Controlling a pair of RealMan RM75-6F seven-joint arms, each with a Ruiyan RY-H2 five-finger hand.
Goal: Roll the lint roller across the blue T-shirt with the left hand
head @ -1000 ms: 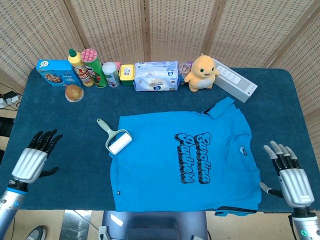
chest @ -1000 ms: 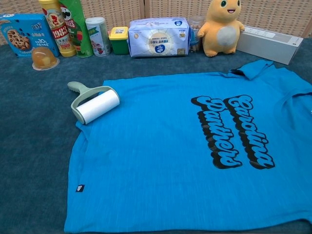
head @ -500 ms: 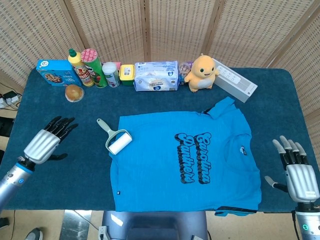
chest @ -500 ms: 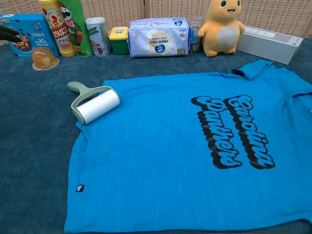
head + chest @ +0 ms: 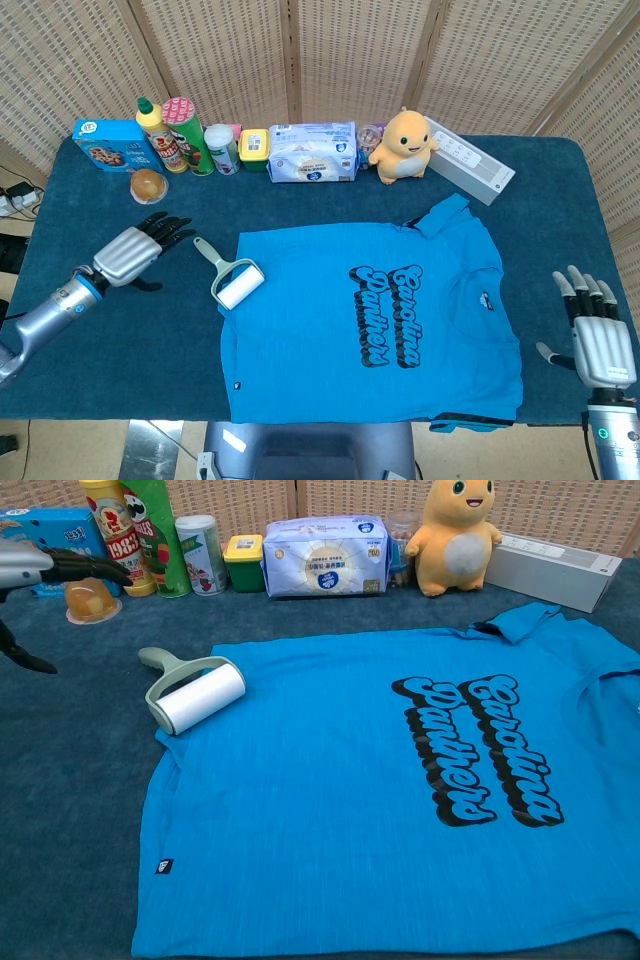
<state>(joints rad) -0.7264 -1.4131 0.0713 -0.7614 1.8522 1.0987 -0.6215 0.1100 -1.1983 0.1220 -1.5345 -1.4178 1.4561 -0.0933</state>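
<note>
Left robot hand [image 5: 135,250] at centre-left of the head view, fingers spread and holding nothing, dark fingertips just beside the roller [image 5: 230,276] handle but apart from it. Roller lies on the surface [image 5: 150,330] at the left edge of the T-shirt [image 5: 370,320], its white drum touching the shirt's upper-left corner, handle angled toward the upper left. Right robot hand [image 5: 595,335] at the lower right of the frame, released, fingers apart and pointing up, beside the shirt's right edge, gripping nothing.
</note>
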